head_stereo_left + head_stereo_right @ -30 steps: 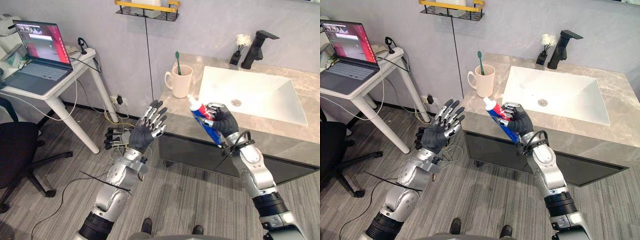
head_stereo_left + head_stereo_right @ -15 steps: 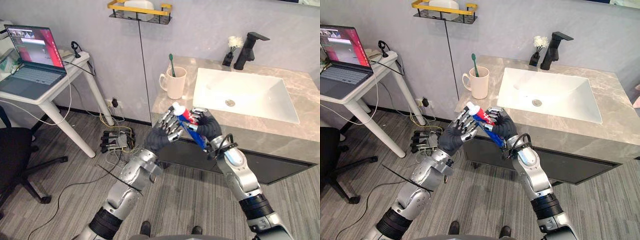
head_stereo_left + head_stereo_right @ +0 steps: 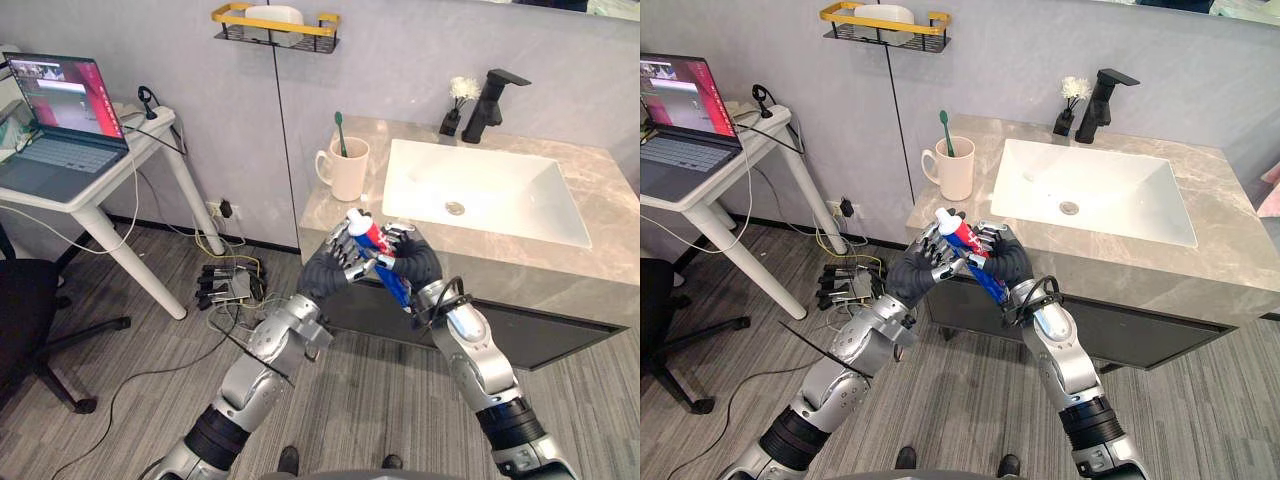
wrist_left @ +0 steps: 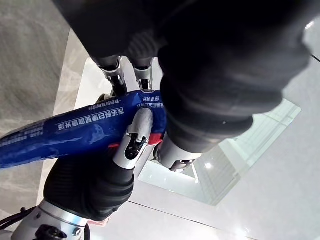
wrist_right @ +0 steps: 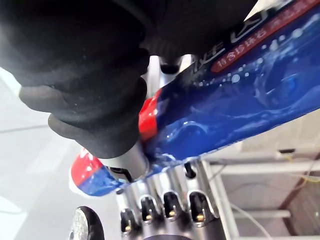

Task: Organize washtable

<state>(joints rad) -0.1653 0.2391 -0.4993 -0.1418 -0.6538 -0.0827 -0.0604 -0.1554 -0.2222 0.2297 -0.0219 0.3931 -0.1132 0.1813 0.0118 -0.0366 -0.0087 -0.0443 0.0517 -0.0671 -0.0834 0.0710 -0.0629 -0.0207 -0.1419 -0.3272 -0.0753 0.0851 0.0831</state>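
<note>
- Currently gripped in mid-air: toothpaste tube (image 3: 371,234), tilted with its white cap uppermost, just in front of the counter (image 3: 322,211) edge rather than resting on it.
- Wrapped round the tube's lower body by the right hand (image 3: 416,263), fingers and thumb curled tight, probably to leave the cap end free.
- Still open at that upper end: the left hand (image 3: 327,271), fingers extended behind the tube just below the cap and thumb off it.
- Judged from both hands meeting at one thing: a hand-over from right to left, or a steadying hold.
- Standing near the counter's left corner, beside the sink (image 3: 575,232): mug (image 3: 346,174) with a green toothbrush (image 3: 340,127) upright in it, a likely home for the tube as the cup for tooth things.
- Sensible to pass leftwards, with the mug on the left arm's side of the counter.
- Worth watching: a soft tube, easily buckled by a hard squeeze, so no letting go on the right before a firm hold on the left.
- Well apart from both hands, at the back of the sink: black faucet (image 3: 496,94).
</note>
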